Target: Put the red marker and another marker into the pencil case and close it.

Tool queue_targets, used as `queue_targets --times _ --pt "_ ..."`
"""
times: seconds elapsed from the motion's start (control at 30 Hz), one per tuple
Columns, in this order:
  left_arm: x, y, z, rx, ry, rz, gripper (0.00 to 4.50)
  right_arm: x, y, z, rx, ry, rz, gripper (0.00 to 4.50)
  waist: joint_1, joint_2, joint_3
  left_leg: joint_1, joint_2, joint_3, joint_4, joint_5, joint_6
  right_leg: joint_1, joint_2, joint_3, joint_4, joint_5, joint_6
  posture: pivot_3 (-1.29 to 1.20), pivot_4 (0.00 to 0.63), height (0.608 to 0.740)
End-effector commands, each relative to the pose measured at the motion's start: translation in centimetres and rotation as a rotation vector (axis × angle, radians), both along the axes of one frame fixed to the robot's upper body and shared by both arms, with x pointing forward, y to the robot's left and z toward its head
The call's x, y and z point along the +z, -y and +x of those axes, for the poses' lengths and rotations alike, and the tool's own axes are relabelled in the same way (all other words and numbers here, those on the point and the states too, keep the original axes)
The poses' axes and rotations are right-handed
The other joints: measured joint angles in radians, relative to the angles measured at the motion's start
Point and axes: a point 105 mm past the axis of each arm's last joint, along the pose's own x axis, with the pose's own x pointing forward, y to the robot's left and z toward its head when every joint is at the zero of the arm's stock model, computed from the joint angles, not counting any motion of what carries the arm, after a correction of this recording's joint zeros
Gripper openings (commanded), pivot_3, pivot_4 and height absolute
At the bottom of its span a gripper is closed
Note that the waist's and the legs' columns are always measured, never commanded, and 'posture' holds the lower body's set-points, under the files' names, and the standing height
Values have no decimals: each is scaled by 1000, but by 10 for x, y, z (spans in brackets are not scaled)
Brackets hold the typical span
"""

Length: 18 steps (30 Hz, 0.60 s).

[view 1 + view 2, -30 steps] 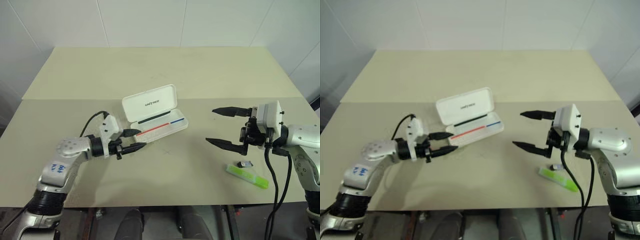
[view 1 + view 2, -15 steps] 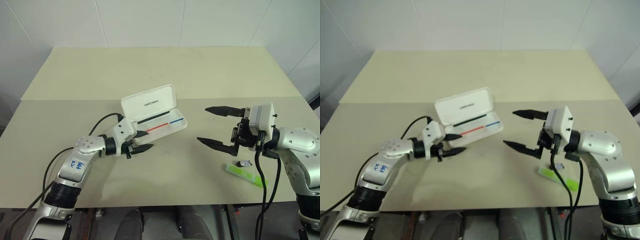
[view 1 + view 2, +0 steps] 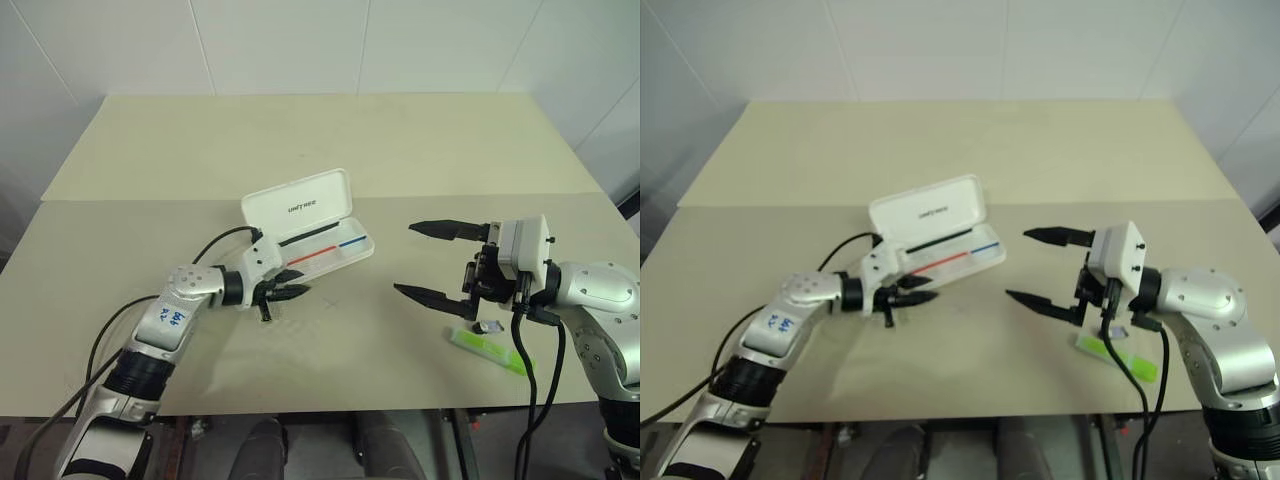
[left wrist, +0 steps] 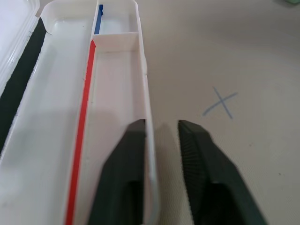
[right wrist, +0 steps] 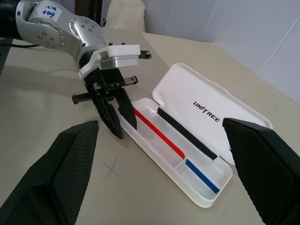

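The open pencil case's [image 3: 310,232] front wall is being pinched by the left gripper [image 4: 157,140] at frame center-left, while the right gripper [image 3: 432,262] is being held wide open.

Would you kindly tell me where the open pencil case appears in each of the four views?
Left eye view: pencil case, just left of centre, lid raised behind the tray.
Right eye view: left of centre.
Left wrist view: its tray fills the left side, front wall between the left gripper fingers.
Right wrist view: centre right.
Shared landmark: the red line in the tray.
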Motion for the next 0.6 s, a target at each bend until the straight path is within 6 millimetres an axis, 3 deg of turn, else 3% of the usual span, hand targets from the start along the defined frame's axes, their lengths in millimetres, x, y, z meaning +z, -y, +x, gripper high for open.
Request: queue_targets --times 0.03,0.33,0.6 --pt "8 5 3 -14 33 19 21 15 -1 -6 15 60 5 4500 1 0 0 0 0 0 0 0 0 0 0 0 0 0 0 0 150 740" --pt "16 15 -2 -78 65 30 21 4 10 -8 12 0 -40 4500 2 0 0 0 0 0 0 0 0 0 0 0 0 0 0 0 150 740" --pt "30 38 -21 -233 114 20 21 -4 29 -8 -34 -44 -83 4500 2 0 0 0 0 0 0 0 0 0 0 0 0 0 0 0 150 740"
